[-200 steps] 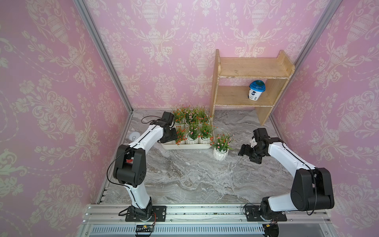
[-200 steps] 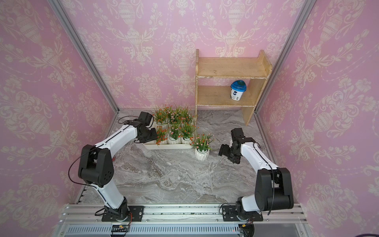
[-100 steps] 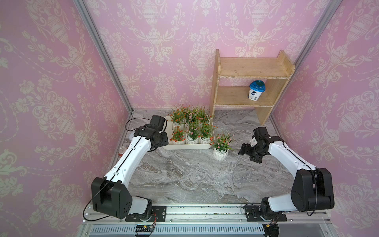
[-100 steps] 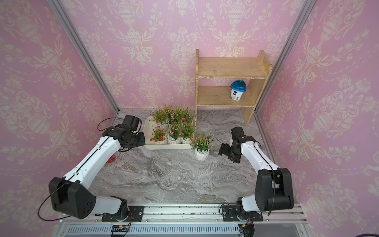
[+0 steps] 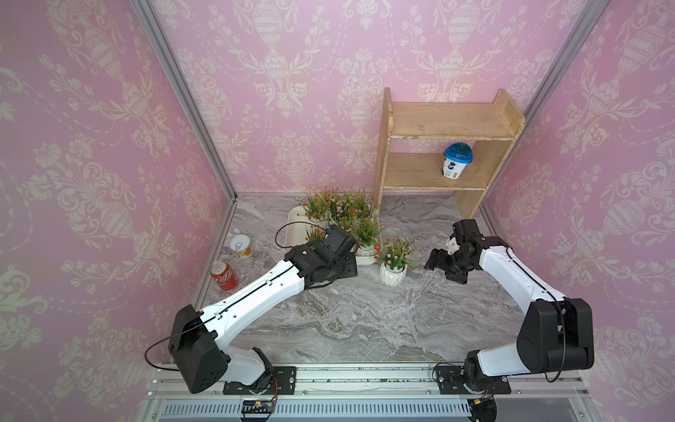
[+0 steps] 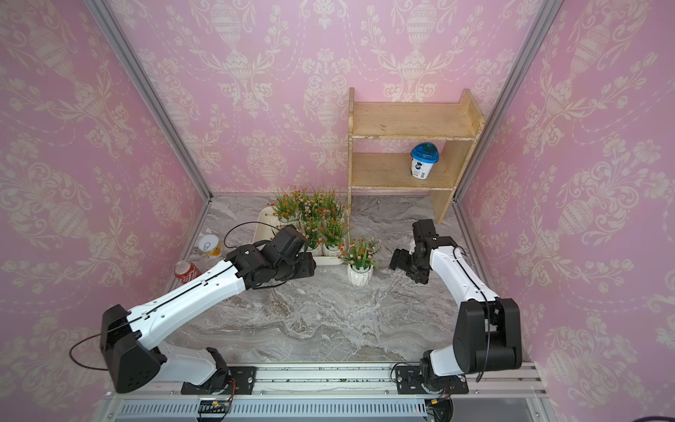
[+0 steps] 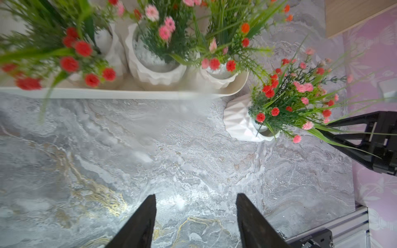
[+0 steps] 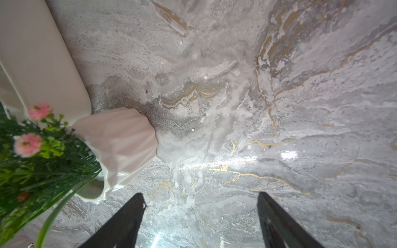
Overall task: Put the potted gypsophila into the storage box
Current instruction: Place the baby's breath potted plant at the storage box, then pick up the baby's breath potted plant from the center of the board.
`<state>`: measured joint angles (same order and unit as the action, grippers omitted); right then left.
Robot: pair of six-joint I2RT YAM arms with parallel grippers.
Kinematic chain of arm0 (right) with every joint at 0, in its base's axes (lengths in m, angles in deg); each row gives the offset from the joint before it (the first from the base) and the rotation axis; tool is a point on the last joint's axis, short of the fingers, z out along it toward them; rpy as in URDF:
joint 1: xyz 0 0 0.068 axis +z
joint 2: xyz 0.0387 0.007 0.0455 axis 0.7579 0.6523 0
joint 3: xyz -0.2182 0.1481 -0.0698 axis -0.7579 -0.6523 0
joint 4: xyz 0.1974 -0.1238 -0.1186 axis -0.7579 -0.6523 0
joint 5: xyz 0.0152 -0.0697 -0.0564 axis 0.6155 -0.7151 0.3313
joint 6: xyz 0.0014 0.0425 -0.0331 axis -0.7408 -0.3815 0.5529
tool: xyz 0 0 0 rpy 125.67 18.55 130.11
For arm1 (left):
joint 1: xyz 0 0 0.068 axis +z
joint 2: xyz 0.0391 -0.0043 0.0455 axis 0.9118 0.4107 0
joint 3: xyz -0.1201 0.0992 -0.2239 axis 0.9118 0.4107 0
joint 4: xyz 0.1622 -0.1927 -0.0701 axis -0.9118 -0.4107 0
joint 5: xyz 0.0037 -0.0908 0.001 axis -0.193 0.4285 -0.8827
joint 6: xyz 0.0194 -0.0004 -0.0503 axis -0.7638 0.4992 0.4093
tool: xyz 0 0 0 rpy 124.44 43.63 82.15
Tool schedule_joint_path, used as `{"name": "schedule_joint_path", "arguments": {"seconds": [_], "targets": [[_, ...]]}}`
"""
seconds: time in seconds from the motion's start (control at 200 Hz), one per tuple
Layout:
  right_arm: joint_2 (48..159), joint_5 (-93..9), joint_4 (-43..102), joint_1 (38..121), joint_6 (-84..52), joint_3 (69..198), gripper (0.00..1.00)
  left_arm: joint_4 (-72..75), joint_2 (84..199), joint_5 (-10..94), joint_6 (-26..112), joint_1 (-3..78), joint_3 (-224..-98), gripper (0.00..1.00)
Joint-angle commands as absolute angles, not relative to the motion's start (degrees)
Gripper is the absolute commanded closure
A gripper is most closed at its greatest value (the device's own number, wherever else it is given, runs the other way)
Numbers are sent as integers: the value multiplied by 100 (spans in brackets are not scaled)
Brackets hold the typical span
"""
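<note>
**One pot outside the storage box; both grippers empty**

The right gripper (image 8: pixel 199 194) is seen with its jaws spread wide and nothing between them; it is held low over the marble table (image 5: pixel 347 321), on the side of the loose pot (image 8: pixel 120 146) turned away from the storage box (image 8: pixel 43 64). That pot of gypsophila is stood upright on the table just beside a rounded corner of the box; whether the two touch cannot be told. The left gripper (image 7: pixel 196 195) is likewise parted and empty, and is held over bare table in front of the box's long wall. The other pots (image 5: pixel 343 215) are crowded inside the box at the end nearest the loose pot; bare floor is shown at the opposite end of the box in both top views.

The pot is judged light but top-heavy, its ribbed white body stiff, smooth and probably brittle; the sprigs are soft and would give under the jaws, so nothing is to be gained by taking them. A hold is best taken across the ribbed body, below the flared rim; the pot should be kept upright and carried clear of the box's rim and its neighbours' sprigs.
</note>
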<state>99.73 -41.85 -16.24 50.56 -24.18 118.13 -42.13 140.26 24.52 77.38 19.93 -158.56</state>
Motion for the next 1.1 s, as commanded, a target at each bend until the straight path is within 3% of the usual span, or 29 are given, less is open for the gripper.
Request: {"name": "schedule_joint_path", "arguments": {"seconds": [0.0,0.355,0.691,1.096], "targets": [[10408,-4202,-1651,4968,-2157,12123,15,-3504,14375,2318,8737,1886,-15766,37],[11430,-3683,-991,4955,-2200,12378,16,-2756,15385,2169,9503,1621,-16033,40],[11669,-3511,-655,5153,-2247,12384,16,-3187,16389,2220,9346,1531,-16899,41],[11750,-3510,-530,5402,-2336,12384,17,-3103,16694,2388,9344,1513,-17070,43]]}}
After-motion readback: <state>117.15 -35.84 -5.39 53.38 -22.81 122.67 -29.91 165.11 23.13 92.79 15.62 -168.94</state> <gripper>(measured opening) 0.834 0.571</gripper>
